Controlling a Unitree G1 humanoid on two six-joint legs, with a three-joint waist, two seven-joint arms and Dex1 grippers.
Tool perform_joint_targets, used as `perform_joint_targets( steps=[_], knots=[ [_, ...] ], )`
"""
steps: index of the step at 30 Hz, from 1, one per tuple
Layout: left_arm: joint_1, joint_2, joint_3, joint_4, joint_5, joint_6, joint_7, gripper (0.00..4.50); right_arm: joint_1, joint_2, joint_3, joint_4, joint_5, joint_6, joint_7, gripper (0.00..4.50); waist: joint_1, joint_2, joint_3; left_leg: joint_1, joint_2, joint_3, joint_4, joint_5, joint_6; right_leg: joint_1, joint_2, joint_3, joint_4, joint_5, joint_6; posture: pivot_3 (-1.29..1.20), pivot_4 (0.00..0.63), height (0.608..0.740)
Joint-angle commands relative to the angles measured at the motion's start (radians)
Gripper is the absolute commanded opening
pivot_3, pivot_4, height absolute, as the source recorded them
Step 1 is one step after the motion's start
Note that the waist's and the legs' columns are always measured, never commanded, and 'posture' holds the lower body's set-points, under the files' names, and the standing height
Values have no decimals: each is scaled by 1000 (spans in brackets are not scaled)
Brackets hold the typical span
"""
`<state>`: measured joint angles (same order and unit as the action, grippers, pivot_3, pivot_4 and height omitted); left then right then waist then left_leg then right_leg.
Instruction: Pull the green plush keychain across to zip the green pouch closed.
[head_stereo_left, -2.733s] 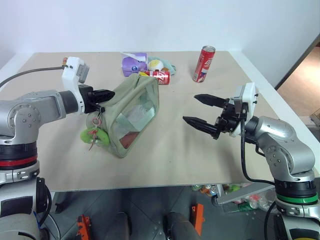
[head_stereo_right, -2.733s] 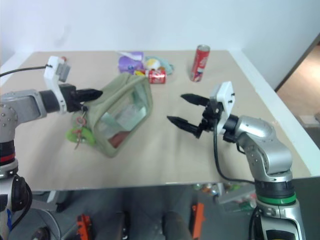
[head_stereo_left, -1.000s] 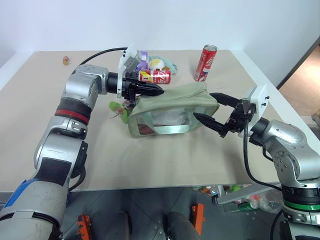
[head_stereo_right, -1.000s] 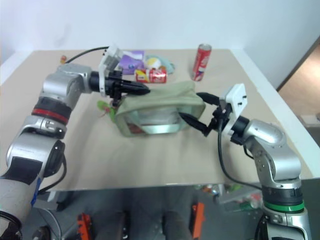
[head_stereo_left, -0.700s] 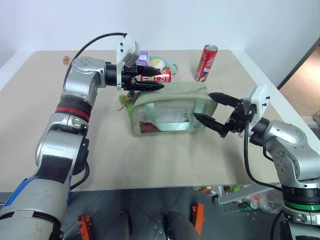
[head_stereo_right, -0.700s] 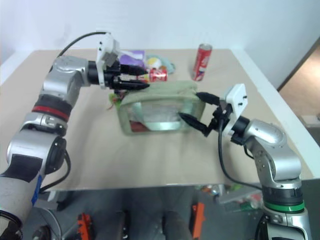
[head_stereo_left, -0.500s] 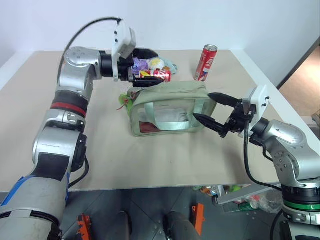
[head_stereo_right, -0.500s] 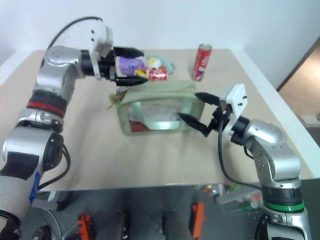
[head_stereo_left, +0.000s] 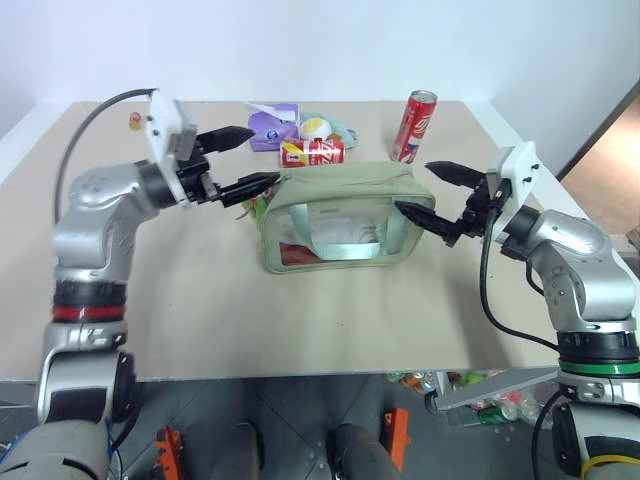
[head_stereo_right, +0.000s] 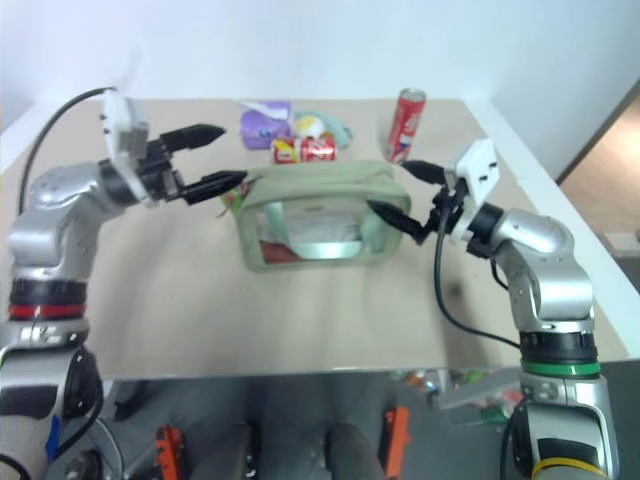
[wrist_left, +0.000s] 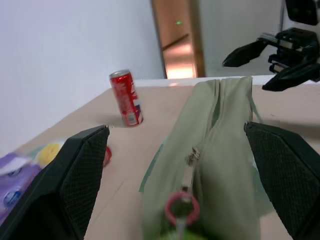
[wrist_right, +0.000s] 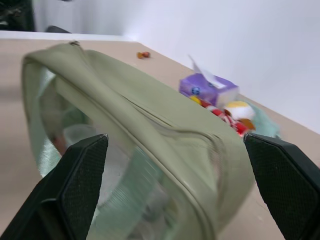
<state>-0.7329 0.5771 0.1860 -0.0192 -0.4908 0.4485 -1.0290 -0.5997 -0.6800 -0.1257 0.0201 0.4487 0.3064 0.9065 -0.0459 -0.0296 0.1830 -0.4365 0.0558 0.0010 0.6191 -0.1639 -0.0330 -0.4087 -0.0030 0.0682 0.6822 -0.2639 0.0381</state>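
The bright lime-green fuzzy plush keychain (head_stereo_left: 254, 204) is mostly hidden behind the left end of the boxy sage-green fabric pouch with clear window sides (head_stereo_left: 340, 225); only a sliver shows there. In the left wrist view its plush ball is cut off by the picture's edge, leaving the pink ring (wrist_left: 182, 206) at the pouch's zipper end. What lies inside the pouch, a white shape and something red, is too unclear through the window to name. Behind the pouch, pastel plush toys (head_stereo_left: 322, 128) sit partly covered by a lying red can (head_stereo_left: 312, 152). A tiny object (head_stereo_left: 133, 121) at the table's far corner, beyond the pouch, is too small to identify.
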Motion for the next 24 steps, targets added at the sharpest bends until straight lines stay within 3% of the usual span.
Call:
perform_joint_targets(
  steps=[1,10,17,20,24],
  knots=[
    [58,54,81,-200,-135,163,72,4478,-22,-9,-11,-1,9,-1,23,4500,1,0,0,0,0,0,0,0,0,0,0,0,0,0,0,0,150,740],
    [218,249,142,-461,-483,460,46,4478,-48,-17,1,56,4,11,77,4500,-1,0,0,5,0,1,1,1,-1,4,0,1,0,-1,3,0,150,740],
    [297,272,135,-463,-490,421,29,4478,-78,-4,12,125,-13,-2,106,4500,-1,0,0,6,0,1,1,1,0,4,1,1,0,0,2,0,150,740],
    [312,277,118,-450,-472,386,15,4500,-74,-5,15,139,-18,0,119,3675,0,0,0,5,0,1,0,1,0,3,1,1,0,-1,1,0,150,740],
    [310,276,92,-439,-448,359,12,4500,-51,-13,8,147,-23,2,131,2231,0,0,0,5,0,2,0,1,0,3,1,2,0,-1,1,0,150,740]
  ],
)
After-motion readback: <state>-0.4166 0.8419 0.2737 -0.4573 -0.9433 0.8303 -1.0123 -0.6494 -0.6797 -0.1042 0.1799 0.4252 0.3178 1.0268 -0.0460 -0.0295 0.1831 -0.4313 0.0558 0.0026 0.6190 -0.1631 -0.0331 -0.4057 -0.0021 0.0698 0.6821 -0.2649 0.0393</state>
